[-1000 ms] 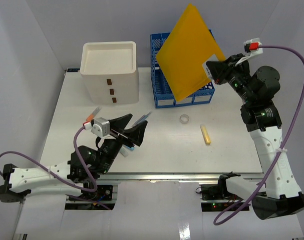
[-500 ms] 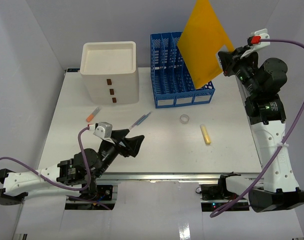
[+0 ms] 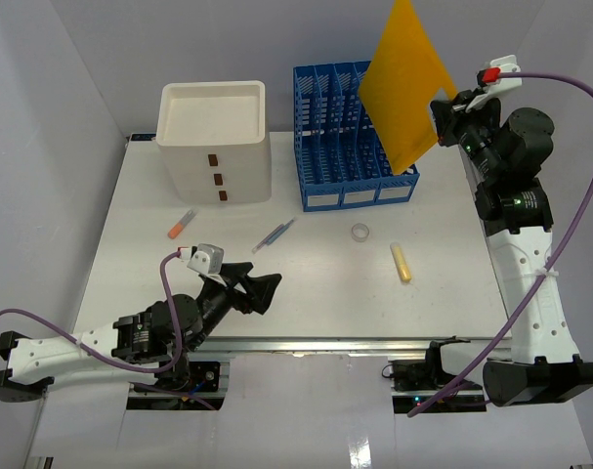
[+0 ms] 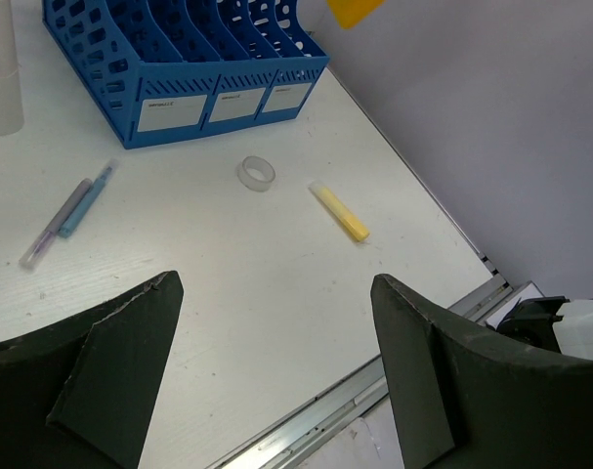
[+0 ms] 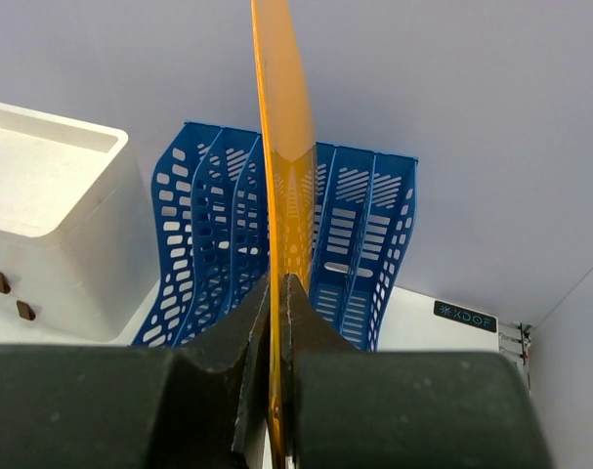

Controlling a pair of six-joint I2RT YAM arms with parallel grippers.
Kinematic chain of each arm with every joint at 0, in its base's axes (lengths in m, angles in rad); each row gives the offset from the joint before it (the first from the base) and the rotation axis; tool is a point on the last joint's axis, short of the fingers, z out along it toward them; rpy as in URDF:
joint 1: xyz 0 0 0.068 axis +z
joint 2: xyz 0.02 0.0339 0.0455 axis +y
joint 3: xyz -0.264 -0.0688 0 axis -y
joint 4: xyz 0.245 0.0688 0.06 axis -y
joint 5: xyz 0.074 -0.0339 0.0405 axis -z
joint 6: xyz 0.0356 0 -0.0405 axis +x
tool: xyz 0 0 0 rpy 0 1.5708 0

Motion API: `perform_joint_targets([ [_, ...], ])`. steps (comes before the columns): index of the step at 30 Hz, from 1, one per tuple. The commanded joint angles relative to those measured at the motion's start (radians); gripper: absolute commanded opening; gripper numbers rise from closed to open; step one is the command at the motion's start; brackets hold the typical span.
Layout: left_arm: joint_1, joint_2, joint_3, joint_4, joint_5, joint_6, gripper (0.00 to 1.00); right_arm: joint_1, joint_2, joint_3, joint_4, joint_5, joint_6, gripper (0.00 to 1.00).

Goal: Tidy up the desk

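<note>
The desk (image 3: 325, 293) is a white tabletop with a metal rail along its front. My right gripper (image 3: 441, 122) is shut on an orange folder (image 3: 403, 88) and holds it upright above the right end of the blue file rack (image 3: 350, 137). In the right wrist view the folder (image 5: 281, 127) stands edge-on, pinched between the fingers (image 5: 252, 332), over the rack (image 5: 355, 225). My left gripper (image 3: 262, 288) hangs open and holds nothing, well above the desk's front left part. Ahead of the left gripper (image 4: 276, 293) lie two pens (image 4: 66, 210), a tape ring (image 4: 257, 174) and a yellow highlighter (image 4: 340, 213).
A white three-drawer box (image 3: 215, 137) stands at the back left, beside the rack. An orange marker (image 3: 182, 225) lies in front of it. The pens (image 3: 275, 234), tape ring (image 3: 360, 233) and highlighter (image 3: 401, 262) are spread across the middle. White walls close in the desk.
The right arm has swung the folder from tilted to upright, rightward over the rack. The left gripper has drawn back toward the desk's near edge and opened a little wider.
</note>
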Motion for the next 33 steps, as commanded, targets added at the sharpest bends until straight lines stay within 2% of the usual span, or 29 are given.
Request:
perform_joint_targets([
  [1,-0.005,-0.003,-0.003,-0.012,0.011,-0.015,0.89,-0.009,-0.030,0.014,0.082,0.016,-0.015,0.08],
  [18,-0.003,0.013,0.003,-0.017,0.017,-0.024,0.90,-0.020,-0.106,-0.020,0.103,-0.036,0.007,0.08],
  [33,-0.003,-0.013,-0.006,-0.027,0.018,-0.034,0.90,-0.026,0.000,-0.028,0.176,0.001,0.010,0.08],
])
